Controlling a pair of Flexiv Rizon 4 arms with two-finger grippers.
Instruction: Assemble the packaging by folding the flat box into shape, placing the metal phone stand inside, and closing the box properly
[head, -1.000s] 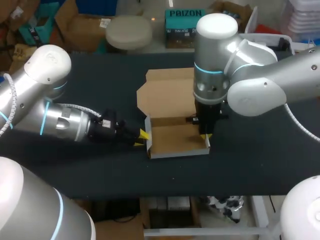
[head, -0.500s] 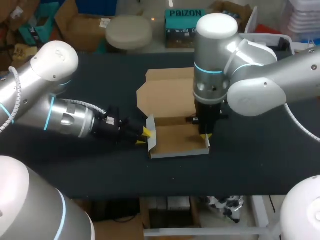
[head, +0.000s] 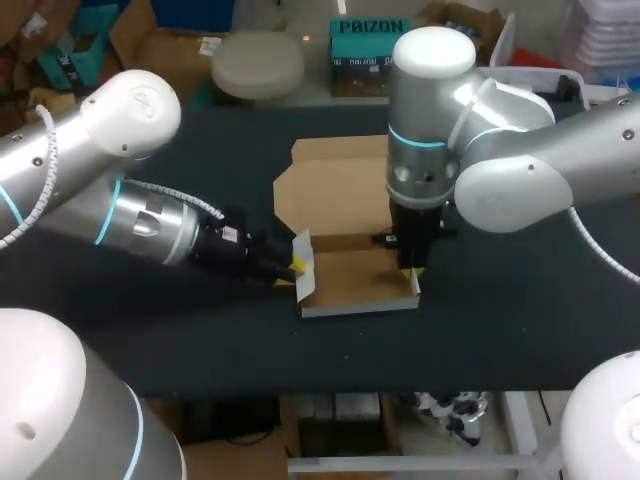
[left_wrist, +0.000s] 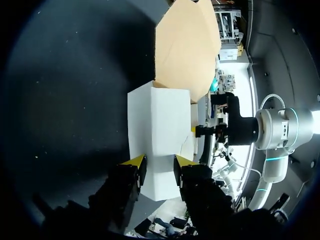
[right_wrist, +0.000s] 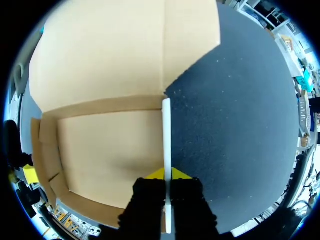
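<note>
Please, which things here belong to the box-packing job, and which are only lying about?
Belong to the job:
cardboard box, partly folded, lid open
left gripper, at the box's left wall
right gripper, shut on the box's right wall

Not part of the job:
the black table beneath them, and the stool, teal box and other clutter behind it

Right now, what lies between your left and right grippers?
Only the box: its bare cardboard floor, with nothing on it. The left gripper is at its left wall, and the right gripper pinches its right wall. The head view shows this, and the right wrist view confirms it.
</note>
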